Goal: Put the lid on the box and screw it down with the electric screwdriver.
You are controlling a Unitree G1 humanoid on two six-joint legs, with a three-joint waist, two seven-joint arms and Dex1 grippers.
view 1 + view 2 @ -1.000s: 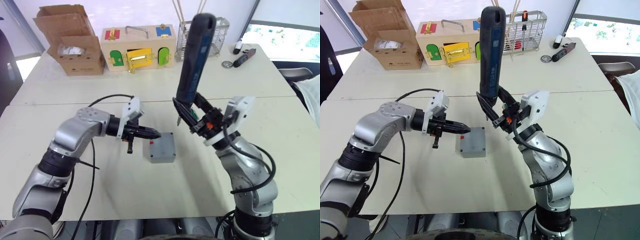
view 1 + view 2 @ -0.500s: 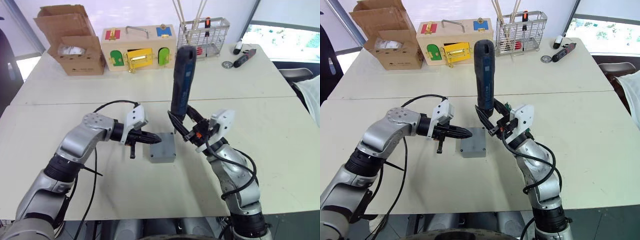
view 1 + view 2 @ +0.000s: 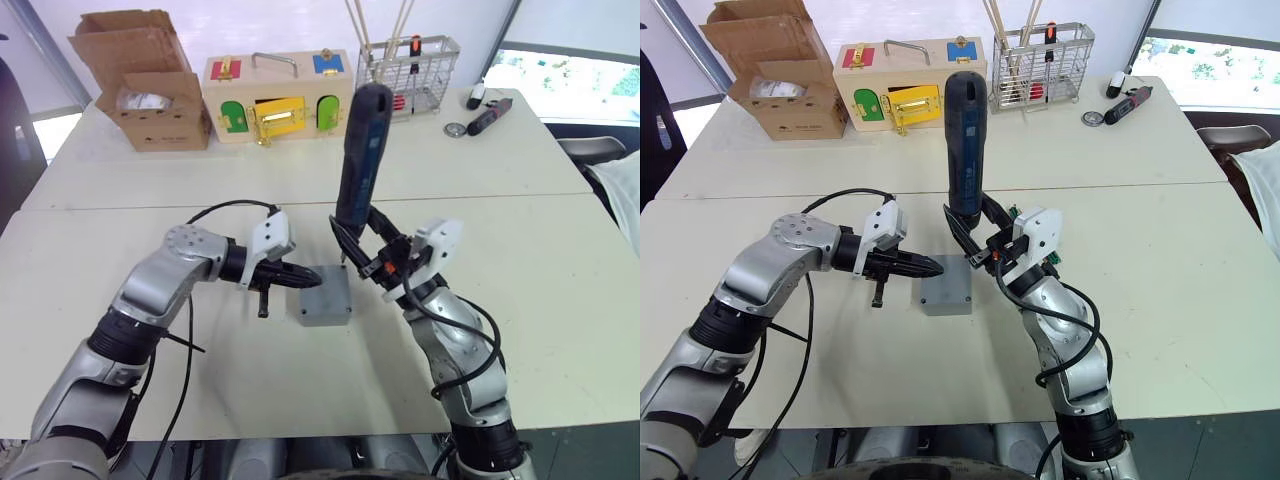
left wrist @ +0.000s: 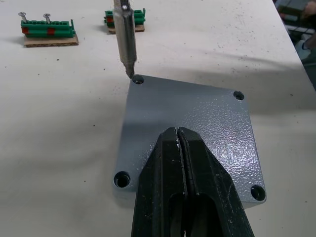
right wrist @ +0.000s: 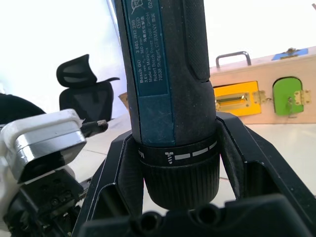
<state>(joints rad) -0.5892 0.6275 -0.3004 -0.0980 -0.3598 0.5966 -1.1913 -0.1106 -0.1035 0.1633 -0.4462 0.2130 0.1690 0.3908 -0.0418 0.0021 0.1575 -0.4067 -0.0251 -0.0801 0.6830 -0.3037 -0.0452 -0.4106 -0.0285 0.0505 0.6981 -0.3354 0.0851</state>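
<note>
1. Grey box (image 3: 325,297) near worktop (image 3: 560,260) centre, closed by lid (image 4: 187,123); contents hidden; screw holes open at the two near lid corners in the left wrist view, far two look filled by screws.
2. Far edge of worktop: cardboard box (image 3: 145,85) at 11 o'clock from the grey box, flaps open, something pale inside; wooden box (image 3: 277,97) with coloured doors at 12 o'clock; wire basket (image 3: 408,62) at 1 o'clock holding sticks and red-handled tools.
3. Small black-and-red tool (image 3: 488,116) lying at 2 o'clock, well apart.
4. Two green holders (image 4: 47,27), screws seen standing only in the left one, on the worktop just beyond the box in the left wrist view.
5. Screwdriver (image 3: 360,155) near upright, long axis leaning slightly, butt up, metal bit (image 4: 124,37) pointing down; tip at the rim of one far corner hole.
6. Right gripper (image 3: 372,255) at 1 o'clock of the box: jaws set around the screwdriver's collar, clamped on it.
7. Left gripper (image 3: 300,281) at 9 o'clock of the box: jaws pressed together, holding nothing, tips over the lid; contact unclear.
</note>
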